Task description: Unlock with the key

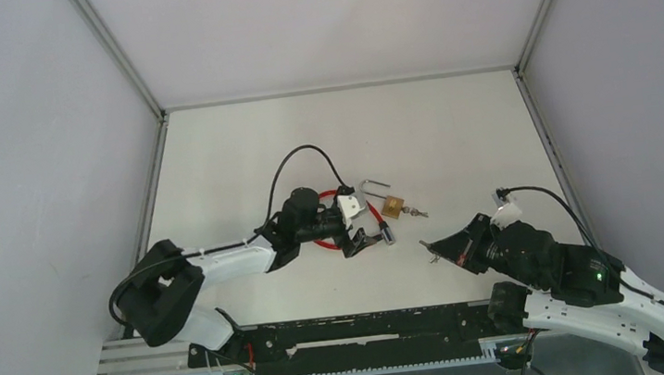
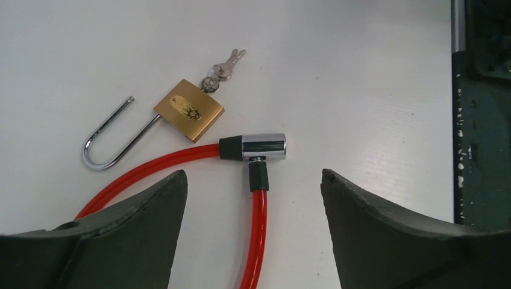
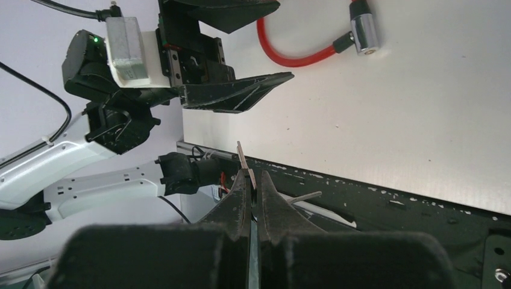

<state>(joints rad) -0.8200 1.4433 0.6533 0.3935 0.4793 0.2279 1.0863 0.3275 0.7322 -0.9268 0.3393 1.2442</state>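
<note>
A red cable lock [image 2: 259, 229] with a chrome cylinder [image 2: 264, 146] lies on the white table, its end plugged into the cylinder. My left gripper [image 2: 253, 174] is open and hovers right above it, one finger on each side of the cable. It also shows in the top view [image 1: 357, 225]. My right gripper [image 3: 254, 176] is shut on a small silver key [image 3: 243, 159], whose blade sticks out past the fingertips; a second key [image 3: 304, 196] dangles beside it. It holds the key to the right of the cylinder [image 1: 387, 232], apart from it.
A brass padlock [image 2: 188, 110] with its shackle [image 2: 108, 138] swung open and a bunch of keys [image 2: 223, 67] in it lies just behind the cable lock. A black rail [image 1: 371, 328] runs along the table's near edge.
</note>
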